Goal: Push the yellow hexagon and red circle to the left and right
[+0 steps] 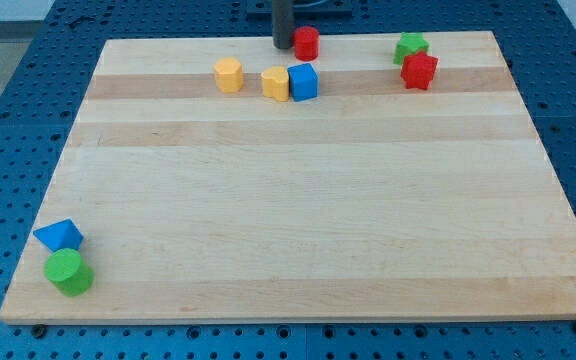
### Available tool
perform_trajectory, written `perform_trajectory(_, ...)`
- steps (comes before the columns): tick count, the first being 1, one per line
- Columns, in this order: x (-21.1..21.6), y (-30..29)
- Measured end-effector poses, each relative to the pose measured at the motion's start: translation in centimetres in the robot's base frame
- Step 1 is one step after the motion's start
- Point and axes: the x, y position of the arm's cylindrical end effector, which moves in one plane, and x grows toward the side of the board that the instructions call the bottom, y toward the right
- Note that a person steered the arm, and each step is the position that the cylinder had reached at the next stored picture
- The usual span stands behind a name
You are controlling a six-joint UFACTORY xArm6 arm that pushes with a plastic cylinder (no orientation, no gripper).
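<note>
tip of the rod sits at the top centre of the frame, just left of the red circle. no gripper shows. yellow hexagon lies lower left of it on the bench, near another yellow block touching a blue cube.

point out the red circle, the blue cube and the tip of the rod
red circle (pixel 307 42): camera view, its front side
blue cube (pixel 304 82): camera view, its front face
my tip (pixel 283 46): camera view, rod's very end
</note>
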Motion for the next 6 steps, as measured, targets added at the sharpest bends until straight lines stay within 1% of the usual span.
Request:
perform_trajectory(1, 0.2, 2.7)
perform_trajectory(3, 1.7, 4.6)
perform_trajectory(4, 1.0, 5.3)
perform_trajectory(5, 1.0, 7.8)
perform_trajectory(6, 1.0, 8.8)
